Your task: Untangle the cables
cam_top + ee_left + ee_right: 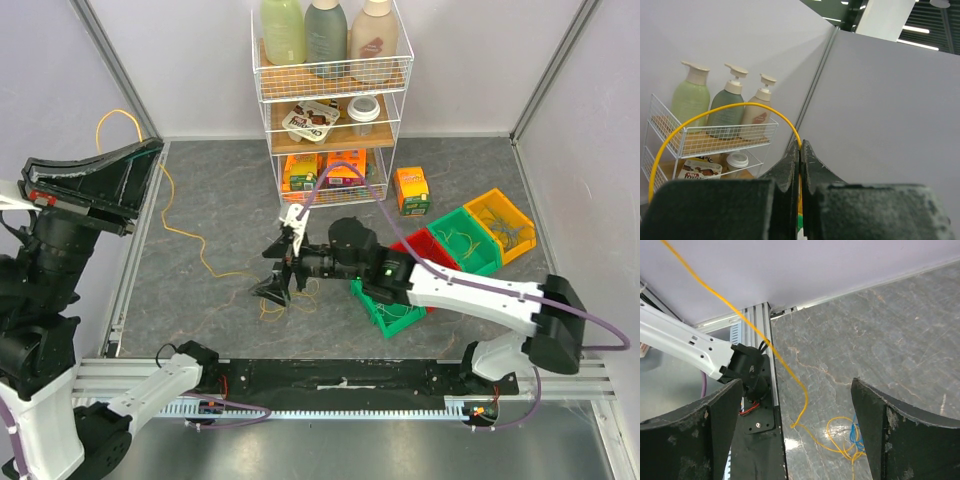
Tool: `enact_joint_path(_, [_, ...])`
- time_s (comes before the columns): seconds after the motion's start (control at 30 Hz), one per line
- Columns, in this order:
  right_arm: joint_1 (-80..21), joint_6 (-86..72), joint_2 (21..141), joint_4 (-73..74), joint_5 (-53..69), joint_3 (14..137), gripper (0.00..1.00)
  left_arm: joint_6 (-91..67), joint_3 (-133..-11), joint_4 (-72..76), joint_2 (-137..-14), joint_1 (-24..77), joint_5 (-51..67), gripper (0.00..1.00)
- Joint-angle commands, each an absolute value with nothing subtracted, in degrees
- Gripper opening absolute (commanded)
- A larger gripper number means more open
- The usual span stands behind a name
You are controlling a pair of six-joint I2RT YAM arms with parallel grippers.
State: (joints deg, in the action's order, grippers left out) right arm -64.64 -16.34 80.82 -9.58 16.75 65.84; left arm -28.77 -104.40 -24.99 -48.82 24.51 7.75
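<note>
Over on the left, the left gripper (800, 147) is up high off the tabletop (220, 200), and it's clamped fully together on the yellow cable (740, 105). Its wrist view shows the cable pinched right at the tips, then arcing up and over in a big loop. From there the yellow cable drops down and trails across the tabletop toward the middle. It ends in a small tangle of yellow and blue cables (852, 437) lying flat there.

The right gripper (796, 405) is stretched out well above that tangle and spread wide. It's got nothing pinched; the yellow cable just runs past in the gap between the fingers (695, 435). Further right, a green bin (395, 310) sits beside the right arm with thin wires in it.
</note>
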Motion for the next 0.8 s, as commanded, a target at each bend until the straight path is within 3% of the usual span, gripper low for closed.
enact_joint_path(0.0, [-66.09,-18.36,87.17,-16.78,14.96,67.06,0.93,-30.41,-105.38,-23.47,-48.87,24.7,8.96,0.02])
enact_joint_path(0.07, [-66.18,-19.42,89.55,-17.66,12.75,67.32,0.86,-30.5,-105.38,-23.47,-48.69,24.61,9.05,0.02])
enact_joint_path(0.17, [-66.44,-22.58,92.02,-19.5,14.48,68.73,0.64,-30.15,-105.12,-23.55,-48.34,24.78,8.88,0.02])
enact_joint_path(0.2, [-66.79,-23.02,92.46,-19.34,15.37,69.95,0.43,-29.62,-104.86,-23.73,-48.08,24.61,8.53,0.02])
enact_joint_path(0.23, [-67.14,-23.55,92.46,-17.68,15.64,72.22,0.13,-29.1,-104.51,-24.08,-47.82,24.61,8.0,0.02])
enact_joint_path(0.27, [-67.24,-24.16,91.76,-14.19,15.91,75.38,0.0,-27.96,-103.89,-24.78,-47.46,24.61,7.3,0.02])
enact_joint_path(0.57, [-67.06,-20.75,83.5,3.67,11.26,103.77,0.0,-22.14,-84.57,-27.59,-41.4,24.78,-2.9,0.02])
enact_joint_path(0.77, [-64.25,-21.61,83.49,6.86,8.17,104.33,0.0,-25.66,-73.75,-27.16,-36.83,24.61,1.58,0.02])
